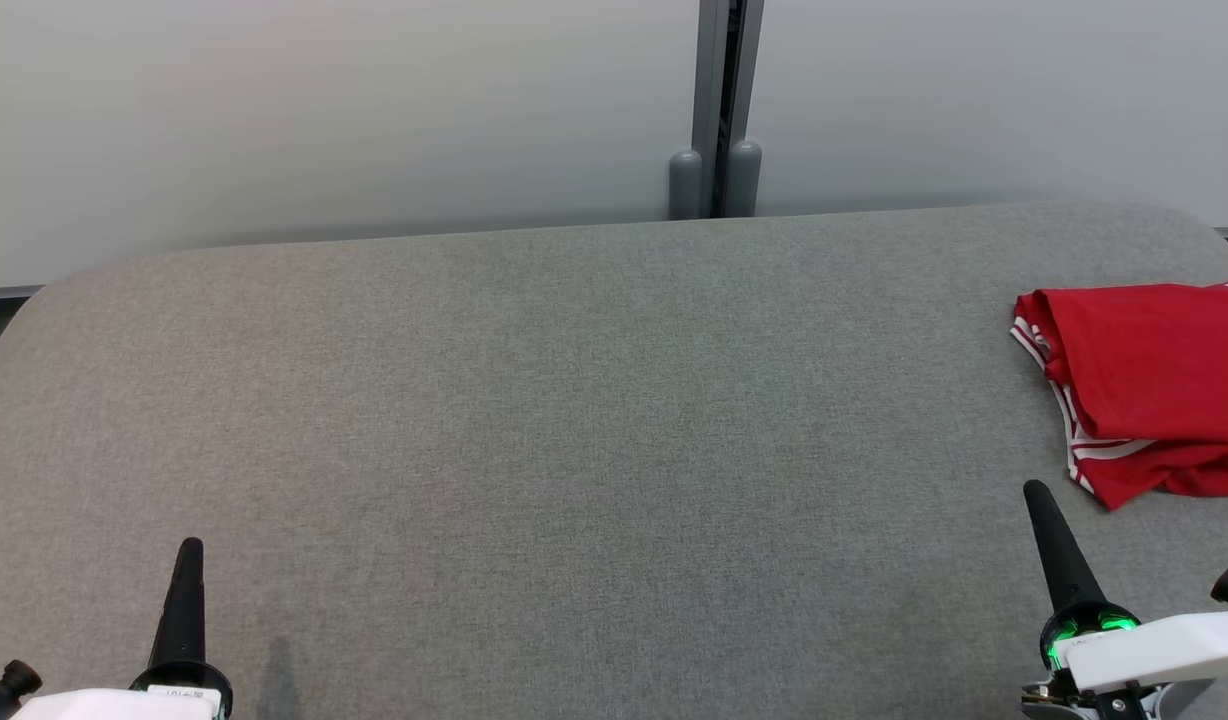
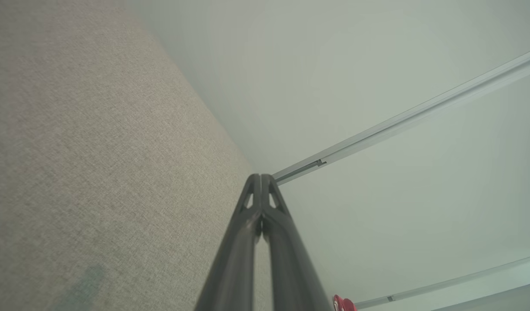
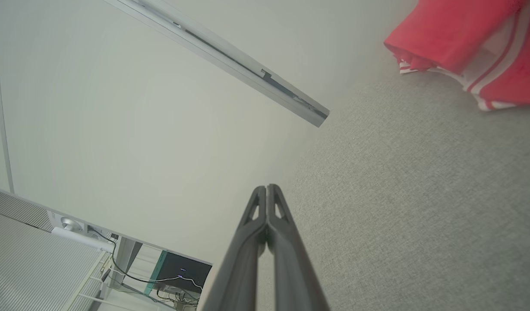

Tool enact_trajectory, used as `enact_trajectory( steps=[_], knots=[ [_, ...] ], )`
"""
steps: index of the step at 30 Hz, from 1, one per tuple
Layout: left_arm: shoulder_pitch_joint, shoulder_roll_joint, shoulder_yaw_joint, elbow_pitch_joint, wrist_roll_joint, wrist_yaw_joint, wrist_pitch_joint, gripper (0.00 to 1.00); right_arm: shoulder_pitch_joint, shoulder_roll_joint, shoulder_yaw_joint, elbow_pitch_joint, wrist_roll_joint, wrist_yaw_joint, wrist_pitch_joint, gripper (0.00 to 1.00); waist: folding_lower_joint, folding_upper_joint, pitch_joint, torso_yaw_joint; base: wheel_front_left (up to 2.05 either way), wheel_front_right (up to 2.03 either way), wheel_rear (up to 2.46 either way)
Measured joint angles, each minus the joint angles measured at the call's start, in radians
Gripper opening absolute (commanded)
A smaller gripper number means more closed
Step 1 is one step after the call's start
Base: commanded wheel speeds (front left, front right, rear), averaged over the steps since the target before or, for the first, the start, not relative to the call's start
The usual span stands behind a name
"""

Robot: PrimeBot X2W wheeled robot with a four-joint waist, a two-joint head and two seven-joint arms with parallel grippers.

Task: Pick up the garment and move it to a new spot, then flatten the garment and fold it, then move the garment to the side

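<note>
Garment on grey surface, far right

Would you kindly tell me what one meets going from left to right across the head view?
Left end effector → grey partition frame → red garment. The right end effector spans the same stretch as the garment, so I leave it out of the order.
</note>
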Motion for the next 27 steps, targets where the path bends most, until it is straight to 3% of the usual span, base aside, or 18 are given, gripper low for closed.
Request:
enact_trajectory(
  steps=[27],
  knots=[
    [-0.003, -0.015, 0.047, -0.008, -0.233, -0.017, 0.065, 0.00, -0.040, 0.013, 0.015, 0.048, 0.241, 0.000, 0.022, 0.00, 0.0001, 0.0000, -0.015, 0.008, 0.00, 0.00, 0.00]
  ],
)
